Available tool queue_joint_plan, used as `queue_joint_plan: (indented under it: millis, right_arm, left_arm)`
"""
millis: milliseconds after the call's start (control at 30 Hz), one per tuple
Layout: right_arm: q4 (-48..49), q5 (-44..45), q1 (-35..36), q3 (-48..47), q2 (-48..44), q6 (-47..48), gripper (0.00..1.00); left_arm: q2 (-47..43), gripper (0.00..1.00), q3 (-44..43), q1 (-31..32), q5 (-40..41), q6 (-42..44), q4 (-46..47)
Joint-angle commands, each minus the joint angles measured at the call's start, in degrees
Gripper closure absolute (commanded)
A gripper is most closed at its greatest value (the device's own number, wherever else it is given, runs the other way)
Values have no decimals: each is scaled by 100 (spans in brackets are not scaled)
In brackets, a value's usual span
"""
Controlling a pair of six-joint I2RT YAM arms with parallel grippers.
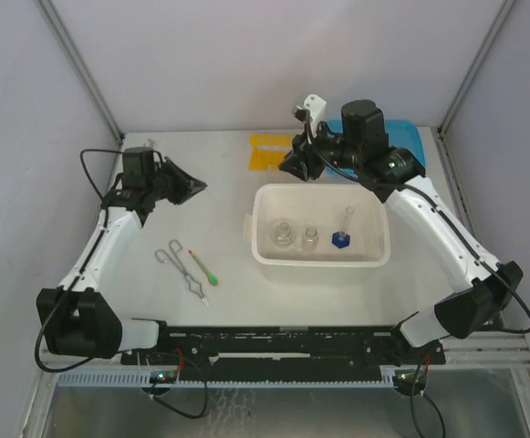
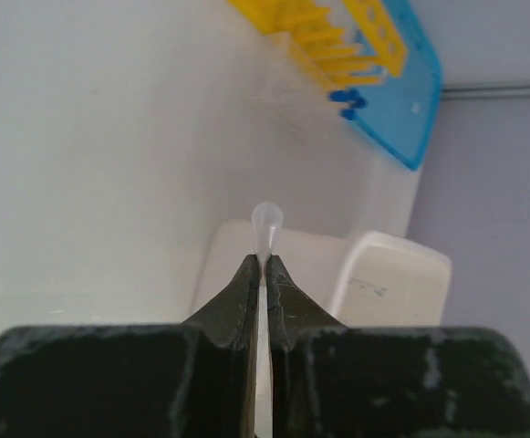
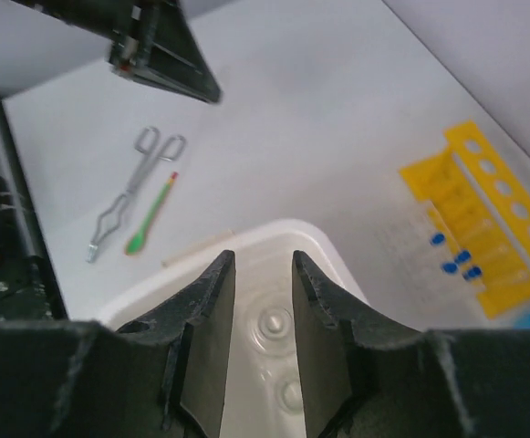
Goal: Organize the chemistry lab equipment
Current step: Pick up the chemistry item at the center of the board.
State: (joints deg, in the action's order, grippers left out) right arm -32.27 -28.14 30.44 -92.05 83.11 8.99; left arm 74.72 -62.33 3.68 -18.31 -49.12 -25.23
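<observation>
My left gripper (image 1: 199,188) hovers over the table left of the white tub (image 1: 263,203). In the left wrist view it (image 2: 264,265) is shut on a small clear tube (image 2: 266,222) whose rounded end sticks out past the jaws. My right gripper (image 1: 297,166) is open and empty above the tub's far rim; it also shows in the right wrist view (image 3: 263,265). Glass vessels (image 1: 283,235) and a blue-based vessel (image 1: 341,239) stand in the tub. The yellow rack (image 1: 272,151) lies at the back, with blue-capped tubes (image 3: 452,260) beside it. Metal tongs (image 1: 181,267) and the green-tipped stick (image 1: 204,268) lie front left.
A blue lid (image 1: 401,137) lies at the back right behind my right arm. A thin pale handle juts from the tub's left side. Grey walls enclose the table on three sides.
</observation>
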Motion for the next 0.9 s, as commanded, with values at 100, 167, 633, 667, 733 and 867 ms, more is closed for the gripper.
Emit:
queue_joint_plan:
  millis: [100, 167, 633, 667, 733, 867]
  right_arm:
    - [273, -1818, 24, -921, 791, -856, 67]
    - [248, -2165, 30, -1178, 1118, -998, 67]
    - [538, -3057, 215, -2049, 2330, -1760, 65]
    - [603, -3136, 227, -2049, 2371, -1813, 65]
    - [712, -3251, 242, -2083, 2461, -1933, 65]
    - [850, -3311, 277, -2137, 2588, -2095, 67]
  left_arm:
    - [-178, 92, -921, 638, -374, -523, 382]
    - [-221, 92, -1015, 743, -355, -598, 396]
    - [-616, 90, -1135, 831, -302, -764, 397]
    - [-626, 89, -1125, 834, -293, -760, 401]
    - [-651, 89, -1093, 834, -294, -765, 399]
    - [-693, 89, -1050, 850, -272, -779, 405]
